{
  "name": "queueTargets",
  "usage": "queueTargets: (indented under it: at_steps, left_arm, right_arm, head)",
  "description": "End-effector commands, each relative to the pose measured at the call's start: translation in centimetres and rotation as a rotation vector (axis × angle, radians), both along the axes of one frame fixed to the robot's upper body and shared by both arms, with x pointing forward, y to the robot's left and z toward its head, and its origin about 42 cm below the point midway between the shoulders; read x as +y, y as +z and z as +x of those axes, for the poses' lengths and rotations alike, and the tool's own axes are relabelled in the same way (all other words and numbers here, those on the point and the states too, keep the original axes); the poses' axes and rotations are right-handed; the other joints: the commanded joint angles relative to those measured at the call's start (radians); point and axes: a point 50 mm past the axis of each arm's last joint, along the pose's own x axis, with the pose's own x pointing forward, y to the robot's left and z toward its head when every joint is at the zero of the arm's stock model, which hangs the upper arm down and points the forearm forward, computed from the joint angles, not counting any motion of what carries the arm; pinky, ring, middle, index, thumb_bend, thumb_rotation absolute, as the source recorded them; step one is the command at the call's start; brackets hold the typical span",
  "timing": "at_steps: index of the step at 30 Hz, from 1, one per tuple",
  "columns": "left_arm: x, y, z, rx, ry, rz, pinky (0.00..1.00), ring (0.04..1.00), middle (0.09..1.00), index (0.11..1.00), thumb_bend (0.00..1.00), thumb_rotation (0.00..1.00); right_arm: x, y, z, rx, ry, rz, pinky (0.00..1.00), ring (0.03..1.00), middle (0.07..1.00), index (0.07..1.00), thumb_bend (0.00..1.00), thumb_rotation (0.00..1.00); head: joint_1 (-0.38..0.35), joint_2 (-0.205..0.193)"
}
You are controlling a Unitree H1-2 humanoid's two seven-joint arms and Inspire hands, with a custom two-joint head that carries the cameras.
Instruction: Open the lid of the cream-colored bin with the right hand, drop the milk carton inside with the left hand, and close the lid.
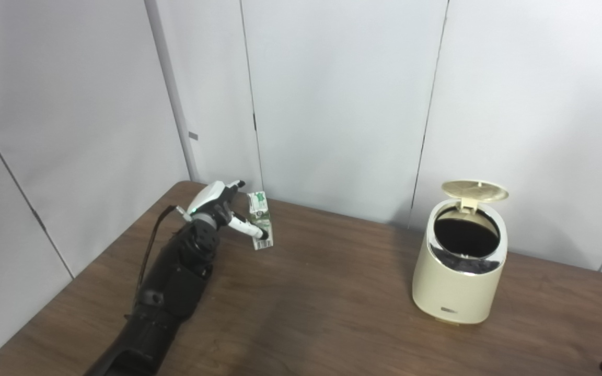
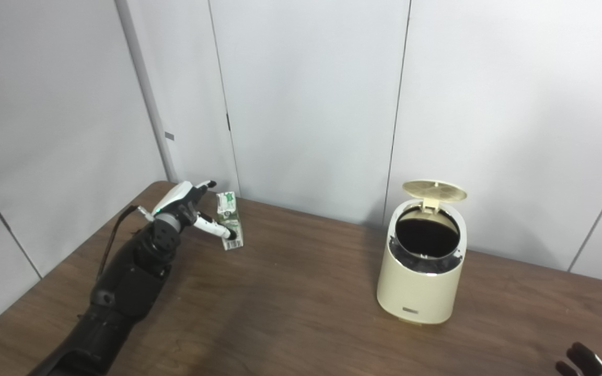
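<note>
1. Two hands in view: left hand (image 1: 221,204) at the far left of the table (image 1: 322,308), fingers apart, thumb (image 1: 249,228) laid across the front of the milk carton (image 1: 261,219); firm grip or mere touch, cannot tell.
2. Milk carton upright near the table's back edge, well apart from the bin.
3. Cream-colored bin (image 2: 420,277) standing right of centre, lid (image 2: 435,190) tipped up and back, dark inside exposed.
4. Right hand (image 2: 583,360) only partly seen at the bottom right corner, holding nothing visible; spread of fingers cannot be told.
</note>
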Motion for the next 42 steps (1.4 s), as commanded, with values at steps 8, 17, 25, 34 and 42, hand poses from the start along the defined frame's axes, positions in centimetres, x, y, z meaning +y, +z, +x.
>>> queueTargets:
  at_steps: [8,17,25,34,42]
  left_arm:
    - [0.8,3.9,0.7,-0.094,-0.016,0.079,0.66,0.804,0.870,0.897,0.91,0.00]
    - [1.4,4.2,1.2,-0.072,-0.055,-0.022,0.63,0.751,0.835,0.884,0.90,0.00]
    - [1.9,4.3,1.3,-0.082,-0.091,-0.079,0.72,0.782,0.834,0.878,0.90,0.00]
    - [1.8,4.6,1.6,-0.088,-0.102,-0.060,0.68,0.754,0.810,0.883,0.89,0.00]
    - [1.8,5.4,2.1,-0.073,-0.131,0.021,0.67,0.760,0.814,0.874,0.92,0.00]
  right_arm:
    - [0.6,1.8,0.4,-0.067,0.007,0.009,0.76,0.886,0.919,0.892,0.66,0.80]
    - [1.0,2.4,0.6,-0.066,-0.006,0.023,0.78,0.898,0.926,0.896,0.63,0.80]
    - [1.1,2.6,0.6,-0.064,0.001,0.026,0.78,0.897,0.924,0.905,0.59,0.79]
    - [1.2,2.6,0.5,-0.061,0.009,0.008,0.80,0.912,0.944,0.927,0.57,0.81]
    - [1.4,2.6,0.4,-0.061,0.003,-0.025,0.79,0.907,0.940,0.932,0.56,0.83]
  head:
    - [-0.004,0.004]
    - [-0.010,0.002]
    - [-0.013,0.003]
    - [-0.015,0.005]
    - [-0.019,0.008]
